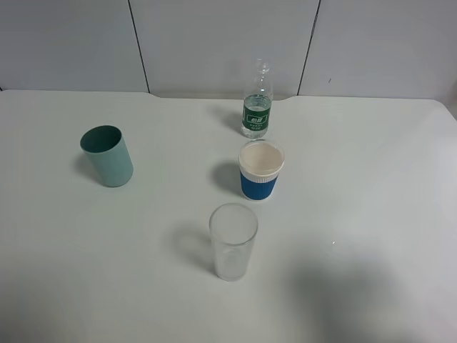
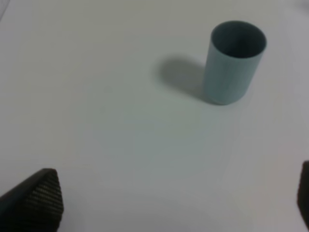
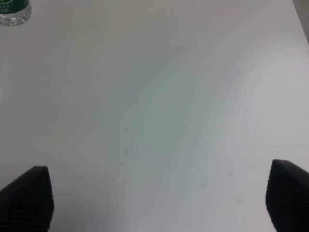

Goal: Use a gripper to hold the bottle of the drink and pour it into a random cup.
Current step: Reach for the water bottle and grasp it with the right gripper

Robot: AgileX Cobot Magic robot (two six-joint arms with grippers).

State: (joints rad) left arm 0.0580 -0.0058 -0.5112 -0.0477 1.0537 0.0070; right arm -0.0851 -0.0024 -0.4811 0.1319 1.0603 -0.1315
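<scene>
The clear bottle with a dark green label (image 1: 257, 101) stands upright at the back of the white table. Its base also shows in a corner of the right wrist view (image 3: 13, 12). The blue paper cup with a white rim band (image 1: 260, 170) stands just in front of it. Neither arm shows in the high view. My left gripper (image 2: 178, 203) is open and empty over bare table, its fingertips (image 2: 36, 200) wide apart. My right gripper (image 3: 159, 200) is open and empty too, its fingertips (image 3: 29, 198) wide apart, far from the bottle.
A teal-green cup (image 1: 107, 156) stands at the left, also in the left wrist view (image 2: 234, 62). A tall clear glass tumbler (image 1: 233, 241) stands in front of the blue cup. The white table (image 1: 371, 214) meets a grey panelled wall at the back.
</scene>
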